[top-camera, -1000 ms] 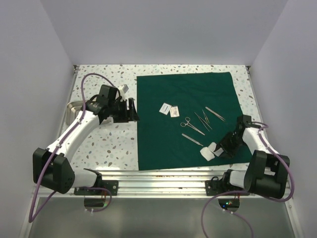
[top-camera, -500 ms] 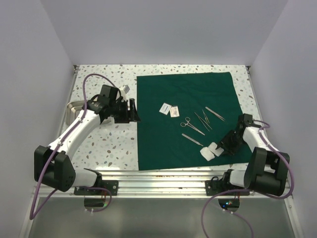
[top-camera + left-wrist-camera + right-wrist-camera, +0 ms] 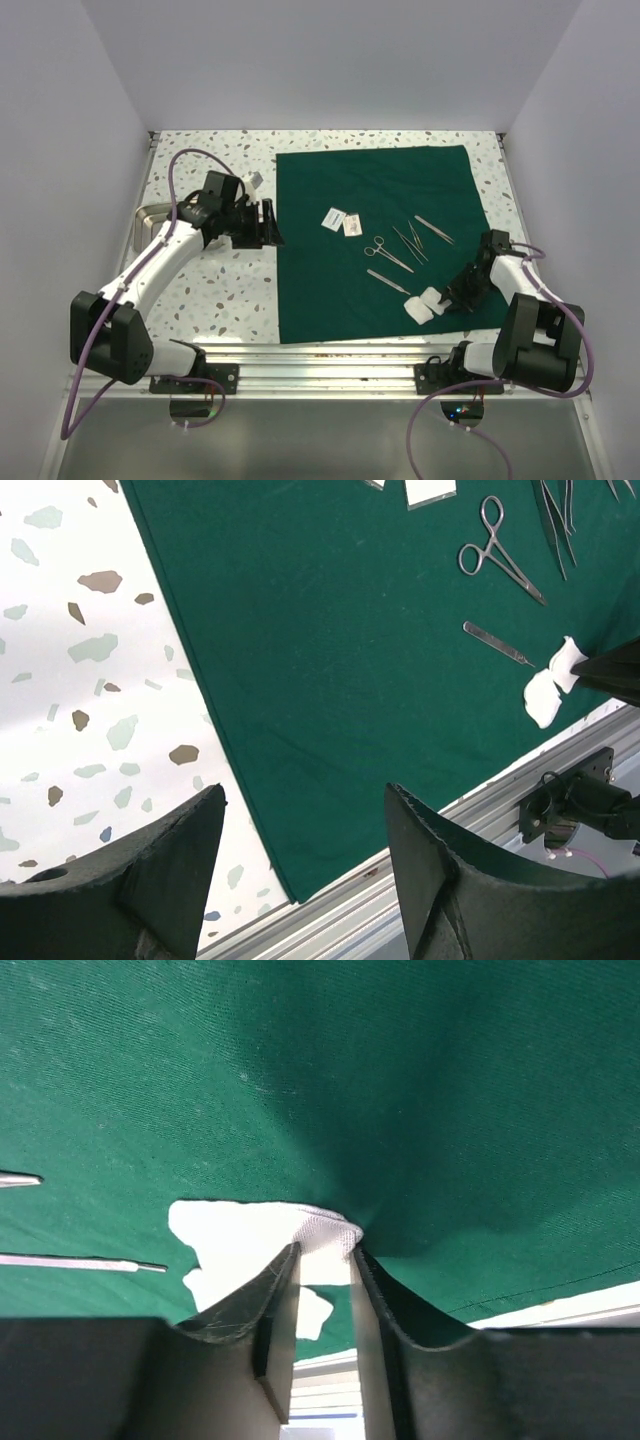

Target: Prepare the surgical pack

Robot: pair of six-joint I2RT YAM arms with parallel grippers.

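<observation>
pinching the white gauze [image 3: 235, 1230] at the near right of the green drape [image 3: 330, 190], flat on the table [image 3: 200, 290], with the right gripper [image 3: 325, 1252], left gripper [image 3: 305, 795] gaping empty, risking grabbing cloth too and dragging the steel tools [image 3: 388, 253].

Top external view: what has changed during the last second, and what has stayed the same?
The right gripper has eased slightly away from the near edge at the white gauze and its jaws have closed on the gauze's edge. The gauze is not lifted. The left gripper stays open beside the green drape; the drape and the steel instruments lie as before.
</observation>
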